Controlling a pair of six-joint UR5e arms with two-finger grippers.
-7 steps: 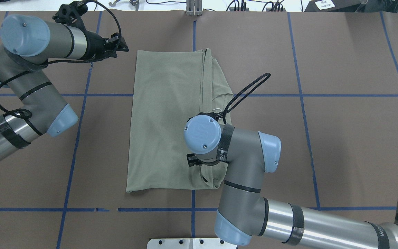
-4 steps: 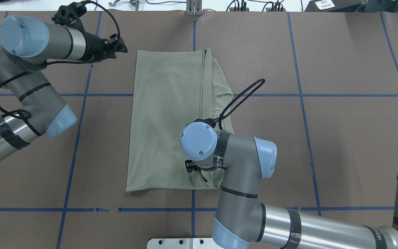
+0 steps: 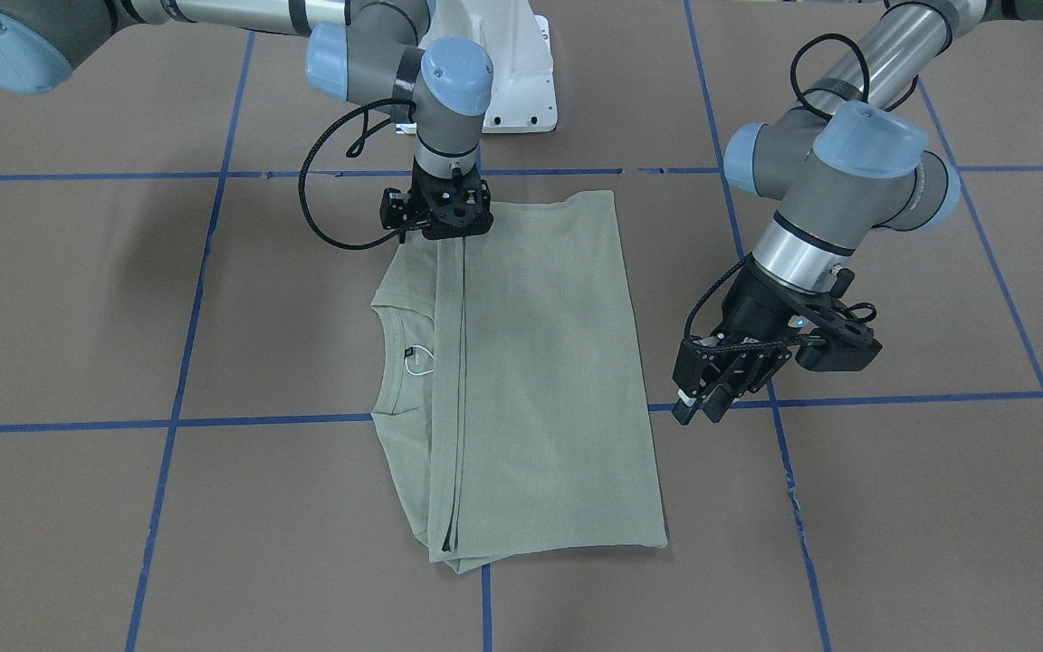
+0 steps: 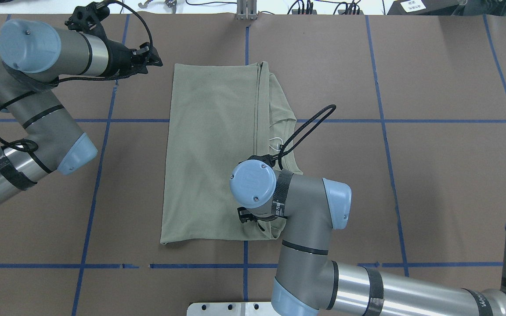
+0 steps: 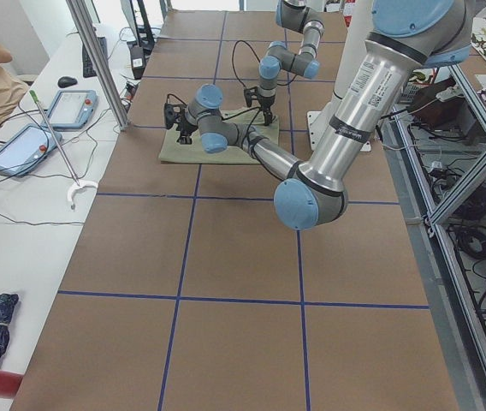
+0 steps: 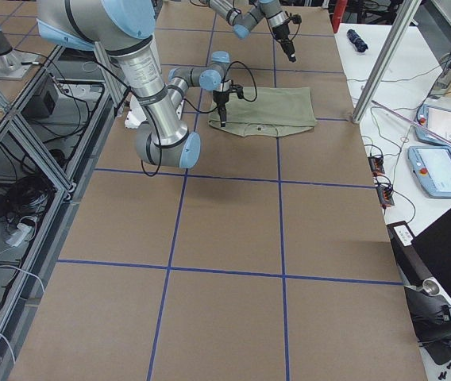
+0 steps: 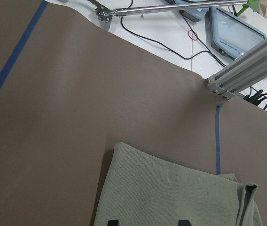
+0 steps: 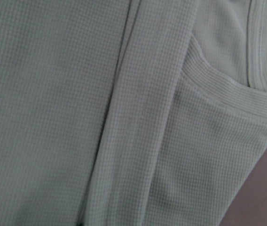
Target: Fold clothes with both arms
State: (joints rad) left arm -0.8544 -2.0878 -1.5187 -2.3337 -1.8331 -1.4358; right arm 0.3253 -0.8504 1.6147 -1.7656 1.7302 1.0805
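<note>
Shirt flat mid-table, folded lengthwise. Left gripper fingers apart, empty, just beside it. Right gripper down on fold edge, grip can't tell. Risk imo: lift snags cloth, fold drags open.

"What did your right arm do?"

"You pulled it back toward the robot's side. Its round blue wrist cap slid along over the shirt and went a tiny bit left."

"Did anything go with it?"

"Yes. The black cable loop came back too, and its far tip ended up nearer the shirt."

"And your left arm?"

"It only moved a tiny bit away from the shirt."
</note>
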